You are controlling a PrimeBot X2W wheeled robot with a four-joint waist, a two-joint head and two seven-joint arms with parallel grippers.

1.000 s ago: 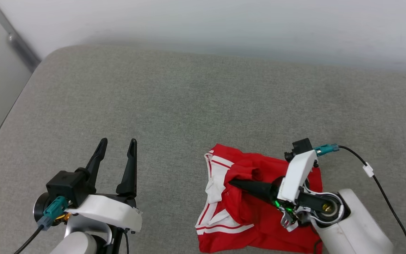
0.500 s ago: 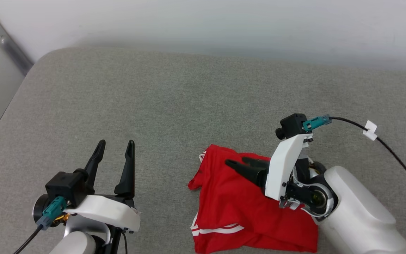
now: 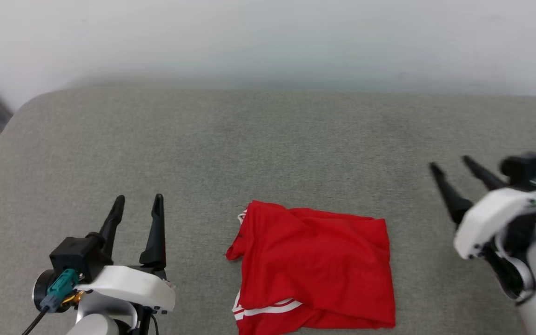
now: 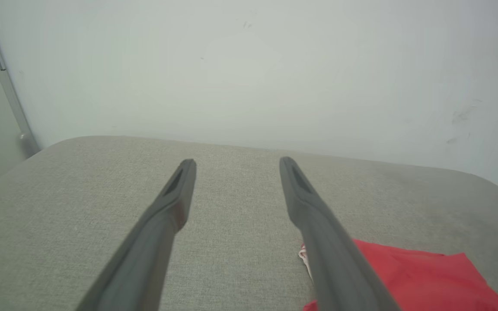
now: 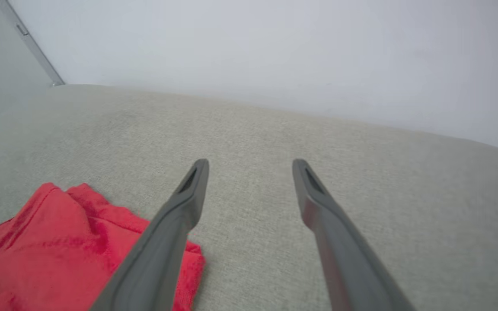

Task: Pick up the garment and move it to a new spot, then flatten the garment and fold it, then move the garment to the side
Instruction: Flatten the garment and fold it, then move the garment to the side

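The shirt (image 3: pixel 314 260) is soft red cloth, matt and lightly creased, with white striped trim in the same dull fabric. The cushion (image 3: pixel 268 139) under it is covered in grey-beige woven cloth, coarse-grained and matt. The wall (image 3: pixel 268 37) is smooth, pale and matt, with a few faint scuffs in the left wrist view. The fingers (image 3: pixel 155 232) of the left gripper (image 3: pixel 138 197) and of the right gripper (image 3: pixel 449 162) look like dark matt plastic. The wrist covers (image 3: pixel 128 284) are white, smooth, slightly glossy plastic.

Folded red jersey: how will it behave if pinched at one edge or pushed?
Probably floppy: the garment lies in wrinkled layers, so an edge lift would likely unfold it. Pushed, it would probably bunch, not slide, on the textured cushion.
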